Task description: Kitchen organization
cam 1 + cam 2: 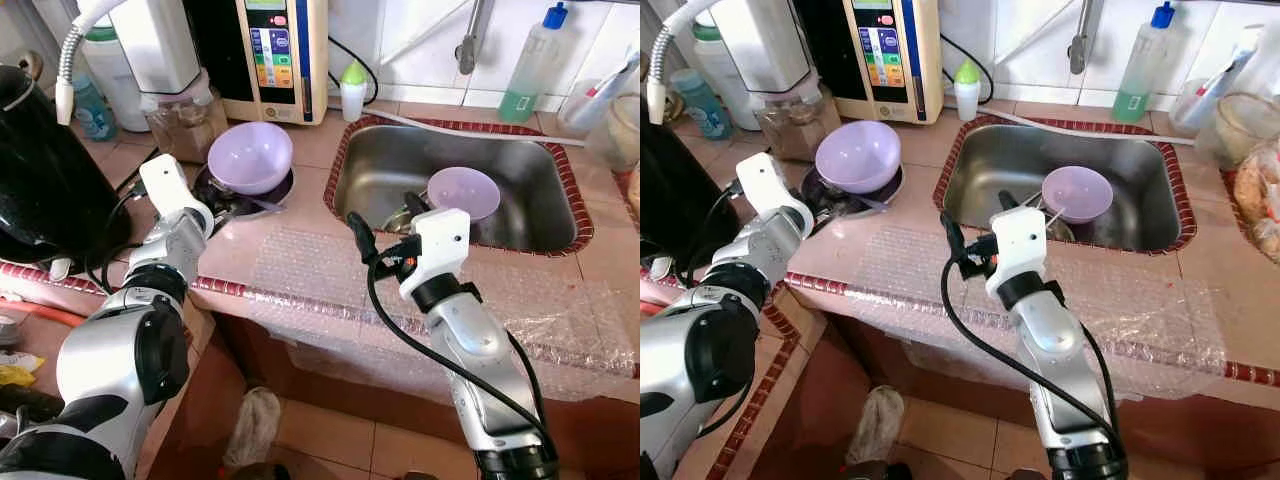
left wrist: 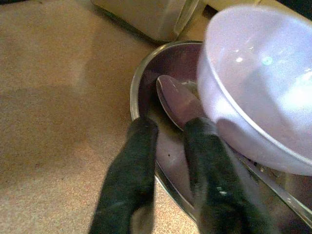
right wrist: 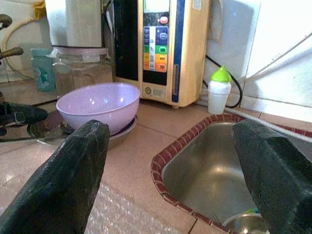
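Left wrist view: the left gripper [image 2: 168,134], fingers narrowly parted, straddles the shallow steel dish's rim [image 2: 141,73] under the lilac plastic bowl [image 1: 250,155]. Right gripper [image 3: 170,165] gapes wide, empty. Another lilac bowl [image 1: 464,191] sits in the sink [image 1: 360,165]; sorting looks barely begun.

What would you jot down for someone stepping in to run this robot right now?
Left gripper: fingers straddle the rim of the metal plate on the counter, not closed, beside the spoon under the purple bowl.
Right gripper: wide open, holding nothing, at the sink's front left corner.
Second purple bowl sits in the sink.
Done: nothing lifted yet.
Left: probably grip the plate stack and sort both bowls.
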`<state>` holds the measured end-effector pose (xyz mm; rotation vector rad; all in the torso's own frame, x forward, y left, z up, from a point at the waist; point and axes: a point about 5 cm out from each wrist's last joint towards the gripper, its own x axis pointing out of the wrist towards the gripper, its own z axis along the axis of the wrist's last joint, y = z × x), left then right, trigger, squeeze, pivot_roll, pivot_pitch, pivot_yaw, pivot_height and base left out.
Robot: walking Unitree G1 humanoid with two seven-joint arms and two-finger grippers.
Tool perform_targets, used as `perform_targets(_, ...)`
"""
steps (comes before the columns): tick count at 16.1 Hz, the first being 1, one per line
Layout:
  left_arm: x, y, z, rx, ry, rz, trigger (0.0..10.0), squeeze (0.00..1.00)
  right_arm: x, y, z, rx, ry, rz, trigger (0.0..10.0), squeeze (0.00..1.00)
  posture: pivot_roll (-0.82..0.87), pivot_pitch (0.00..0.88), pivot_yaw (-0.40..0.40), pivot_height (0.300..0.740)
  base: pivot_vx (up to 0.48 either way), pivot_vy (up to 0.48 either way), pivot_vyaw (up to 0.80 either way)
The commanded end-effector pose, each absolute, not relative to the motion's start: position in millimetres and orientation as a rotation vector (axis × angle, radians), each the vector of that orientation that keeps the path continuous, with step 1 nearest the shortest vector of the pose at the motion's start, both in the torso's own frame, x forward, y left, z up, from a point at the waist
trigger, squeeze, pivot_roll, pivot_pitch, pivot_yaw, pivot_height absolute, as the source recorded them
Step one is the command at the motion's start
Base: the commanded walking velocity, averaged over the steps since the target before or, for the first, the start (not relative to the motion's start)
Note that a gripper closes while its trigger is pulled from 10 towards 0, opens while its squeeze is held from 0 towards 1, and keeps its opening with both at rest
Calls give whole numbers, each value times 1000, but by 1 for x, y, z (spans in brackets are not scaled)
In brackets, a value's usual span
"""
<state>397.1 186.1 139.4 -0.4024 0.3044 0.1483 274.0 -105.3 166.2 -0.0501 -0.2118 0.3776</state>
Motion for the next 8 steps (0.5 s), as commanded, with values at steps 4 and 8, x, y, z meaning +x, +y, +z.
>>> perform_targets(4,398,187,141,-412,297,137,0,0,276,-103,164,-38,-215,378,10000,0,-144,0,101,740,0,0,0)
perform_targets(8,406,197,172,-386,133,181,0,0,279,-104,166,-39,-223,377,10000,0,-139,0,100,740,0,0,0)
